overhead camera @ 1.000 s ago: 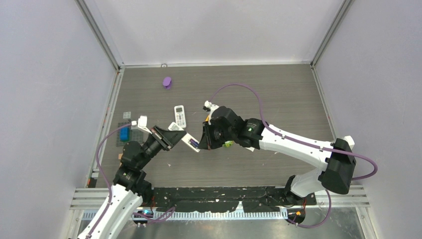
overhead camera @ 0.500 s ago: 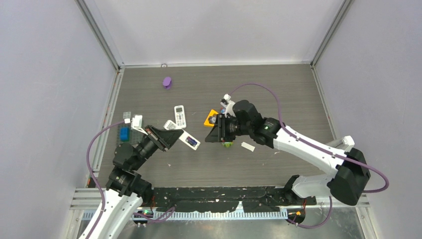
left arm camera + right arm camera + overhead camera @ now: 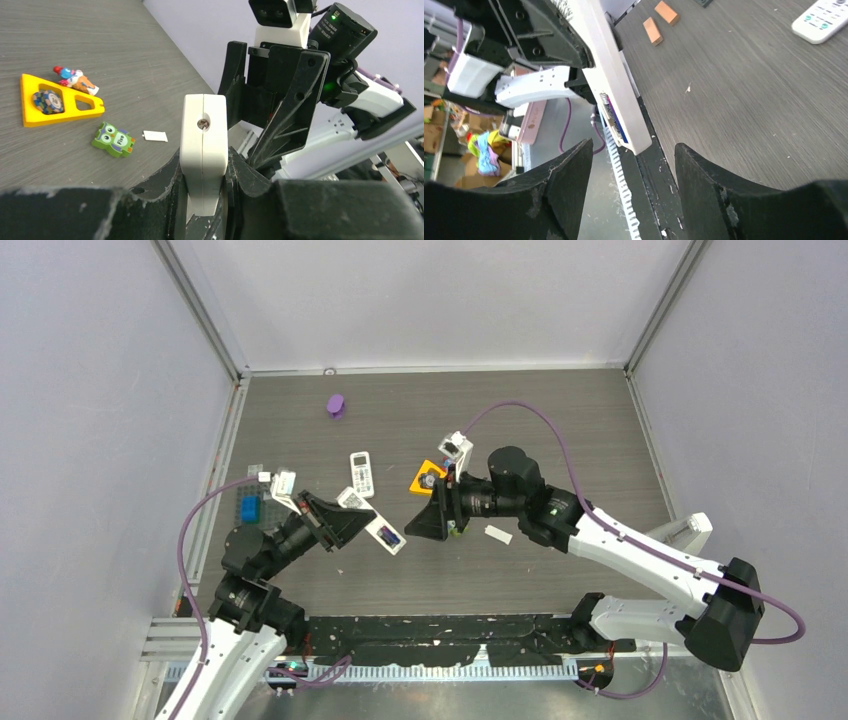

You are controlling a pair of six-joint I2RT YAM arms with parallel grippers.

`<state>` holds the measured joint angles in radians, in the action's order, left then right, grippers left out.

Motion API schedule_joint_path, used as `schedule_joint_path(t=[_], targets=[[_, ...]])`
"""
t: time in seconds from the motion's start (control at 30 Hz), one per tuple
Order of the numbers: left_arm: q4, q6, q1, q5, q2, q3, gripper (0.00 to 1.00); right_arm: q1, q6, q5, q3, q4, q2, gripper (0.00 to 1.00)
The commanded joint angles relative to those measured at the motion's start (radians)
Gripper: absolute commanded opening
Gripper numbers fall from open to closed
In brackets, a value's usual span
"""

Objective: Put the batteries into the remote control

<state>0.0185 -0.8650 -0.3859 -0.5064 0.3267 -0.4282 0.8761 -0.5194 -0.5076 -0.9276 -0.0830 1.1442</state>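
The white remote control (image 3: pixel 386 536) is clamped around its middle by the left gripper (image 3: pixel 360 521), just left of the centre of the top view, and is held lifted off the table (image 3: pixel 560 430); in the left wrist view it is seen end-on, upright between the two black fingers (image 3: pixel 171 184), which are pressed against its sides. Its battery compartment is uncovered; two batteries (image 3: pixel 612 117) are seen lying in it side by side, one purple and one silvery-dark, in the middle of the right wrist view. The right gripper (image 3: pixel 428 519) is held with its jaws spread wide and nothing between them; it is placed just right of the remote control, pointed at it and apart from it. A yellow triangular toy (image 3: pixel 428 478) is seen on the table just above the right gripper; a green owl block (image 3: pixel 113 140) and a small white flat piece (image 3: pixel 497 534) lie near it, towards the lower right. Another white remote (image 3: pixel 361 473) lies above the left gripper; a purple object (image 3: pixel 336 405) lies well apart, at the upper left of the table.
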Motion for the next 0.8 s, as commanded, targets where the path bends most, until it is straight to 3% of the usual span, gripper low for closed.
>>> schedule_joint_path(t=[0.0, 0.13, 0.3, 0.43, 0.77], targets=[[0.066, 0.038, -0.002, -0.113, 0.024, -0.061, 0.0, 0.079, 0.181, 0.063, -0.064, -0.022, 0.006, 0.65], [0.083, 0.022, -0.002, -0.133, 0.05, -0.063, 0.0, 0.174, 0.26, 0.188, -0.089, -0.086, 0.008, 0.61], [0.097, 0.01, -0.002, -0.138, 0.058, -0.057, 0.0, 0.198, 0.259, 0.281, -0.092, -0.096, 0.014, 0.43], [0.111, -0.004, -0.002, -0.137, 0.059, -0.053, 0.0, 0.202, 0.261, 0.299, -0.1, -0.103, 0.025, 0.34], [0.113, -0.034, -0.002, -0.14, 0.078, -0.055, 0.0, 0.225, 0.263, 0.342, -0.117, -0.114, 0.055, 0.3]])
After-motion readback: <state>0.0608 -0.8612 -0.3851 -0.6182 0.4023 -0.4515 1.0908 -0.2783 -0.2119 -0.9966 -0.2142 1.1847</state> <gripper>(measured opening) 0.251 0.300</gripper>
